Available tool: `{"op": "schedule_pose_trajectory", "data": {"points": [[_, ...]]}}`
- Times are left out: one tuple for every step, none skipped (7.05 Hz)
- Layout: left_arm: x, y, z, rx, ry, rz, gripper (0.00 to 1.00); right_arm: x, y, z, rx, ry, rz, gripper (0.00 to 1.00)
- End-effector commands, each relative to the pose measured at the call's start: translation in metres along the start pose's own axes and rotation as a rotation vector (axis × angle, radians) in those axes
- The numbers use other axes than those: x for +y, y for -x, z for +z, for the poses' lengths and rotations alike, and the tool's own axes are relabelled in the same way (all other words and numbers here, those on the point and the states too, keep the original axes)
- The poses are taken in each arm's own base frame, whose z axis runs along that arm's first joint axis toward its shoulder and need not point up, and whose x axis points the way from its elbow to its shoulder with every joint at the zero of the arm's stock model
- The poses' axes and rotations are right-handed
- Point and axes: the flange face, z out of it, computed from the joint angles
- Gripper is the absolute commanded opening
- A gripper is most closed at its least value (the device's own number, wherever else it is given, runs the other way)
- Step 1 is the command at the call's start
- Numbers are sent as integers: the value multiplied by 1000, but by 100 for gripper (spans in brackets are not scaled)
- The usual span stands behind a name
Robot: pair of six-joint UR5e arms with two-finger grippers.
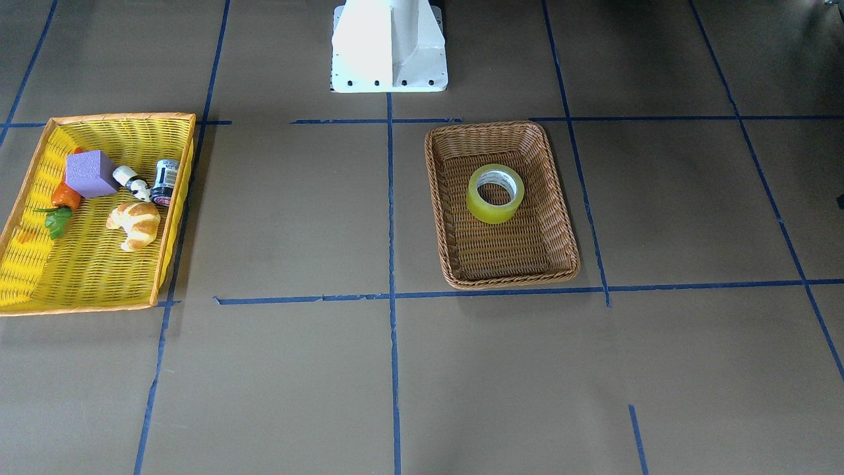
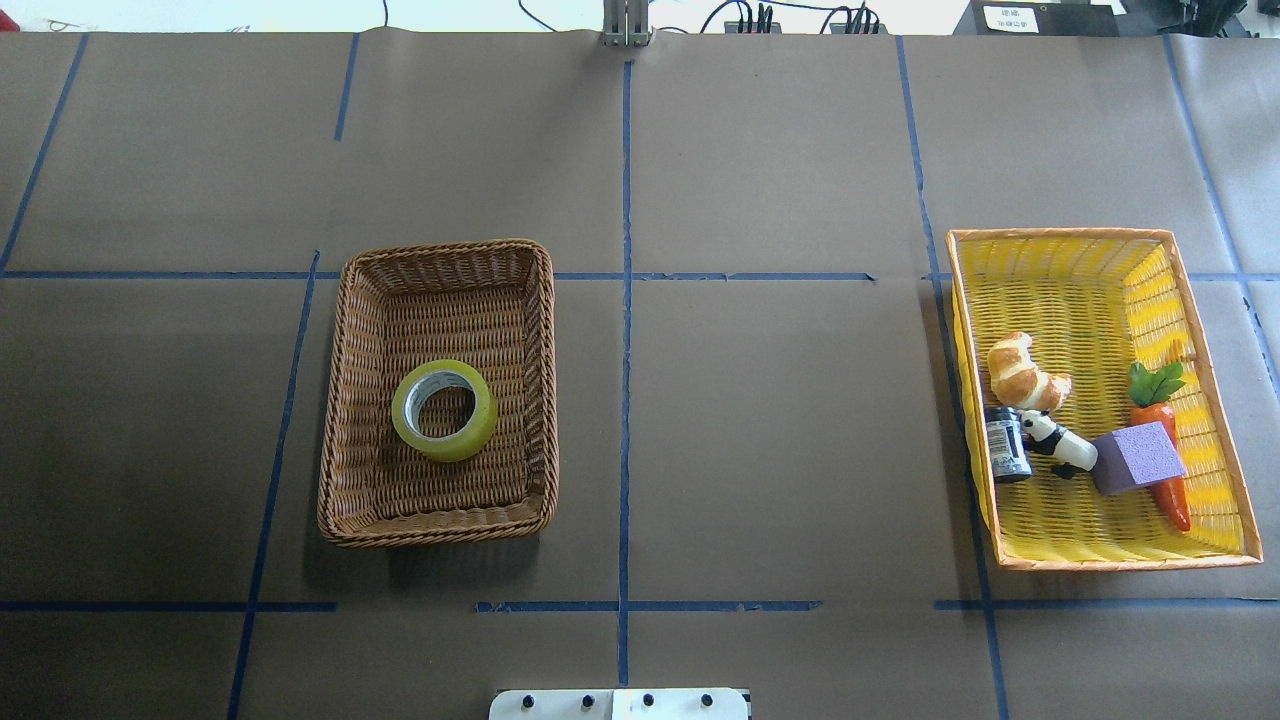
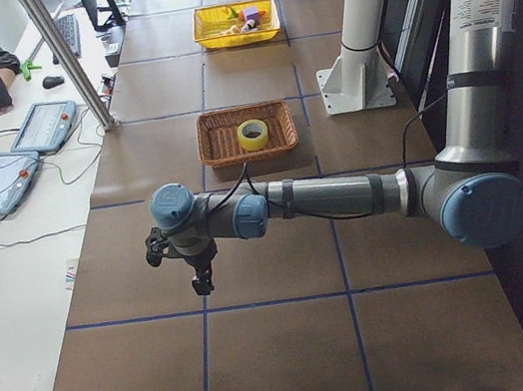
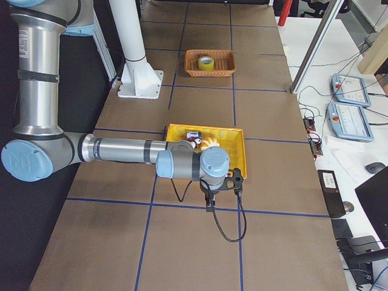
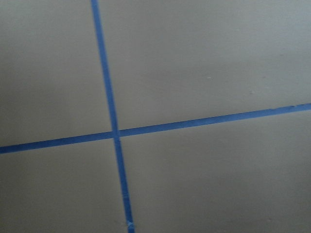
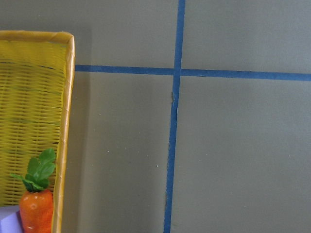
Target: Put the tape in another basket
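The yellow-green tape roll (image 1: pixel 484 208) lies flat inside the brown wicker basket (image 1: pixel 501 126), a little toward the robot's side of its middle. It also shows in the overhead view (image 2: pixel 481 421), in the basket (image 2: pixel 440 251). My left gripper (image 3: pixel 201 283) shows only in the exterior left view, hanging over bare table well away from the basket (image 3: pixel 221 138). My right gripper (image 4: pixel 210 204) shows only in the exterior right view, just outside the yellow basket (image 4: pixel 232 137). Both grippers are open. Neither holds the tape.
The yellow basket with an orange rim (image 2: pixel 1060 290) holds a croissant (image 2: pixel 1022 372), a small can (image 2: pixel 1006 450), a panda figure (image 2: pixel 1055 440), a purple block (image 2: pixel 1140 457) and a carrot (image 2: pixel 1165 440). The white robot base (image 1: pixel 389 46) stands at the table's edge.
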Motion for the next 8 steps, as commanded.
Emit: {"op": "schedule_pose_trajectory", "data": {"points": [[19, 42, -22, -7, -4, -5, 100, -3, 1, -5, -1, -10, -1, 100], [28, 57, -28, -3, 30, -22, 100, -3, 0, -7, 0, -14, 1, 100], [35, 62, -24, 0, 43, -22, 100, -3, -2, -9, -1, -19, 5, 100], [55, 71, -13, 2, 62, -44, 100, -3, -2, -9, -2, -18, 6, 100], [60, 73, -10, 3, 67, -52, 100, -3, -2, -9, -2, -18, 6, 100], [61, 73, -10, 0, 67, -51, 100, -3, -2, -8, -2, -17, 7, 100], [67, 76, -7, -6, 71, -49, 100, -3, -2, -8, -2, -17, 7, 100], [68, 76, -6, -8, 69, -42, 100, -3, -2, -9, -2, -18, 6, 100]]}}
